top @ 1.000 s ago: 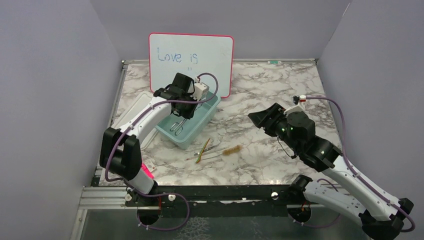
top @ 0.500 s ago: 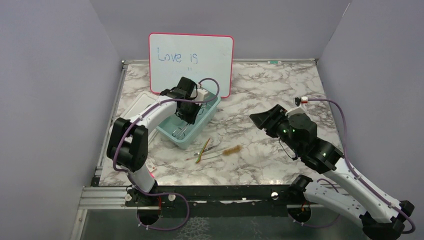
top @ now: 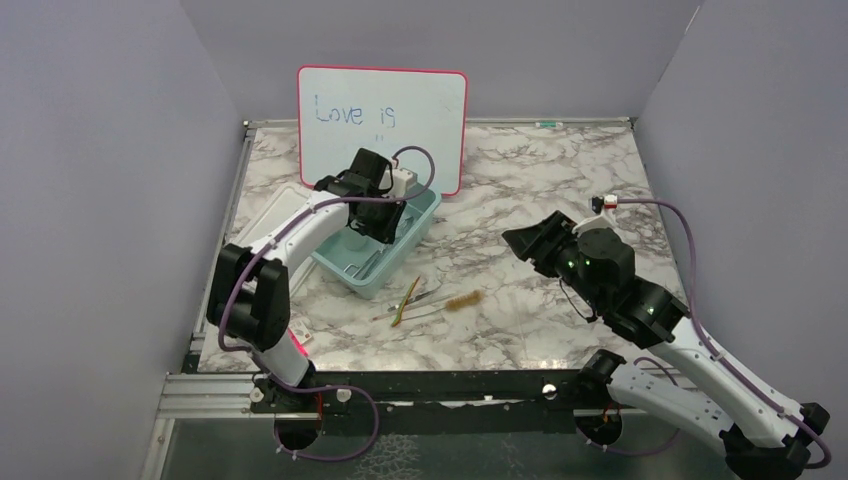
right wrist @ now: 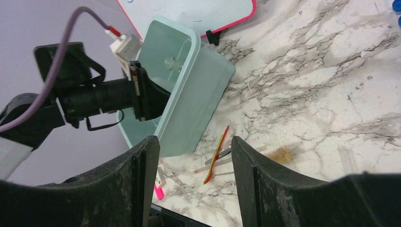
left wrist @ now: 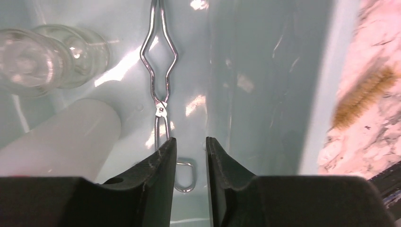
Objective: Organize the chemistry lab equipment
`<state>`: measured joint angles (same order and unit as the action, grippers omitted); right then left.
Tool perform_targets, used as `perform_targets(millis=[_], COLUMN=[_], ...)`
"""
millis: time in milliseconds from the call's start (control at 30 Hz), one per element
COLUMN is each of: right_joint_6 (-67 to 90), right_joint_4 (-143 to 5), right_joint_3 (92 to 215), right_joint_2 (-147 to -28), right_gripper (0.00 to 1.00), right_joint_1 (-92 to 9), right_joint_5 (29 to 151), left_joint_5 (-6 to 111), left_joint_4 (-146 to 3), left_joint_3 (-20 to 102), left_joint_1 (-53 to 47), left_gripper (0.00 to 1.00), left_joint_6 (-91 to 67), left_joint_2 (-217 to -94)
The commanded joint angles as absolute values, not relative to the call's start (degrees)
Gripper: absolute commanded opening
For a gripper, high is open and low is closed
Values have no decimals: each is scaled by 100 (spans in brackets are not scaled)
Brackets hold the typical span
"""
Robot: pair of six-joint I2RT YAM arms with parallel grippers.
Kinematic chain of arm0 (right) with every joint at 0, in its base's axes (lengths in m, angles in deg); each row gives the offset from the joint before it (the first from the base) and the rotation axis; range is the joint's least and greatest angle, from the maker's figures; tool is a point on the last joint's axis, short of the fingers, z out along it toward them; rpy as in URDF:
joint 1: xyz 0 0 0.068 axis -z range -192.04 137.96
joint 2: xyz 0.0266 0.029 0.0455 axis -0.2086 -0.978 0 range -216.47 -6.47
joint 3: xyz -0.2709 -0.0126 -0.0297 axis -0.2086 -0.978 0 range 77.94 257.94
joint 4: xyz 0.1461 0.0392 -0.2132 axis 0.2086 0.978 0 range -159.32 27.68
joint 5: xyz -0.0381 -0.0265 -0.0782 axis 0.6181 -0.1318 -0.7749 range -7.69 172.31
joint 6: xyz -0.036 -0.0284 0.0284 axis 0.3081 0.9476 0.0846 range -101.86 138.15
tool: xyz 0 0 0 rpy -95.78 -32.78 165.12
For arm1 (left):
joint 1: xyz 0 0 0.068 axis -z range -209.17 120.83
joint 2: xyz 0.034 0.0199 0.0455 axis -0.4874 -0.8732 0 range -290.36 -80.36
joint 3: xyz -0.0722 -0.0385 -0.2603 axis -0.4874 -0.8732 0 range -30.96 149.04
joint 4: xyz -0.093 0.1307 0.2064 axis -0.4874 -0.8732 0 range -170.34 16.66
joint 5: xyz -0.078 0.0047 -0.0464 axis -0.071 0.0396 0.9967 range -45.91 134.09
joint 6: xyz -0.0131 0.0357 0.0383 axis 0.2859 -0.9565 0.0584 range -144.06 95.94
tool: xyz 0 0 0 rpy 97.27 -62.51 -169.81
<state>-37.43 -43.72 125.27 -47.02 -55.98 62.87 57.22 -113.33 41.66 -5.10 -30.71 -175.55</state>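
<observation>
My left gripper (left wrist: 190, 140) hangs inside the pale teal bin (left wrist: 265, 85), open with a narrow gap and nothing in it. Metal tongs (left wrist: 160, 71) lie flat on the bin floor just ahead of and beneath the fingertips. To their left in the bin are a small glass flask (left wrist: 47, 56) and the white squeeze bottle (left wrist: 61, 142). From above, the left gripper (top: 385, 235) reaches down into the bin (top: 415, 222). A brown bristle brush (top: 463, 300) lies on the marble in front of the bin. My right gripper (top: 525, 240) hovers open to the right, empty.
A yellow-red strip (top: 408, 298) and thin rods (top: 428, 297) lie beside the brush. The pink-framed whiteboard (top: 380, 100) stands behind the bin. A pink marker (top: 295, 343) rests near the front left edge. A white lid (top: 270, 215) lies left of the bin.
The left gripper came down slightly in the bin and began to open; the tongs still lie loose on the bin floor. The right arm shifted only slightly.
</observation>
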Motion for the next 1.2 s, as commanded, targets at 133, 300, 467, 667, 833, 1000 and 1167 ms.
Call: perform_targets(millis=[133,300,467,667,833,1000,1167], right_joint_6=[-3714,-3739,-3939,-4863,-5073,-5020,-4946], right_joint_4=[-4189,-3969,-3762,-2968,-2964,-2980,-2762], right_joint_3=[12572,12518,12358,12214,11940,11837,11934], right_joint_2=[-4707,-4885,-4880,-4913,-4524,-4062,-3784], right_gripper=[61,61,61,60,55,47,47], right_joint_1=[-5634,-5636,-5641,-5639,-5634,-5637,-5636], right_joint_5=[6090,6049,5985,5474,5339,5265,5098], left_joint_5=[5896,5068,5037,5570,6023,6272,6104], left_joint_4=[-11370,-11430,-11311,-11028,-10585,-10231,-10044], left_joint_3=[4645,4943,4688,3771,3076,2783,2704], left_joint_1=[-458,805,1832,2213,2238,2265,2347], left_gripper=[44,55,55,46,35,34,37], left_joint_6=[-2486,-2170,-1981,-2028,-1902,-1520,-1522], left_joint_2=[-16144,-15598,-15641,-15919,-16169,-16525,-16974])
